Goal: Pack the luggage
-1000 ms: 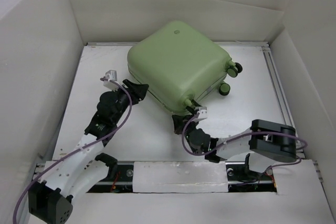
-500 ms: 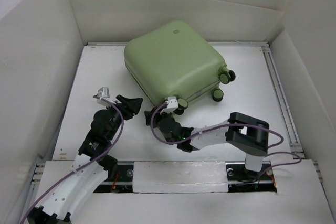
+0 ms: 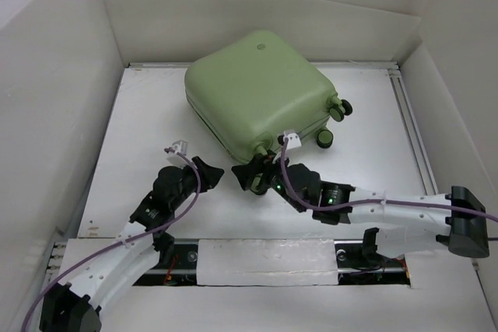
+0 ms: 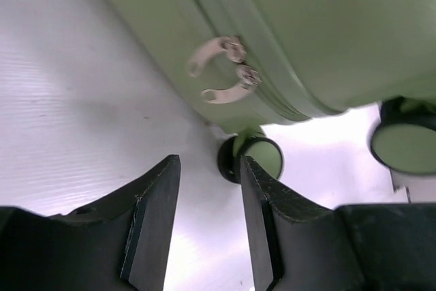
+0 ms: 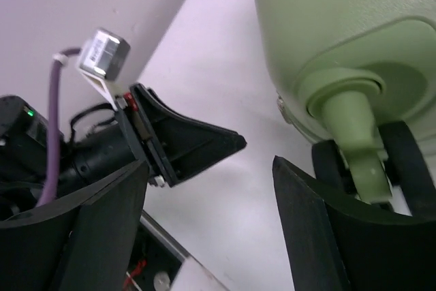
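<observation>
Luggage point(image 3: 261, 91) lies flat on the worktop point(image 3: 148, 130), lid down and shell shut. No loose items to pack in view, so I read this as the zipper stage, not loading.

Left tool point(image 4: 210, 168): jaws partly apart, nothing between them. It sits just off the luggage's near-left side, aimed at the near corner. The two zipper pulls point(image 4: 221, 73) hang together on the seam of that side, above and beyond the tips, no contact. A caster wheel point(image 4: 252, 158) shows just past the tips at the luggage's near corner.

Right tool point(image 5: 211, 168): jaws wide apart, empty. It sits just beside the same near corner, one finger close to the caster's green stem point(image 5: 347, 117). Can't tell if it touches.

Can't tell from here whether the zip is run fully home or which way it needs to travel.

Next move, my call:
- Left tool lifts to the pulls, squares up to the seam and pinches one tab only.
- Right tool backs away from the luggage.

Risk: the tabs are thin and lie flat against the luggage shell, so they're easy to miss or to grab as a pair.
</observation>
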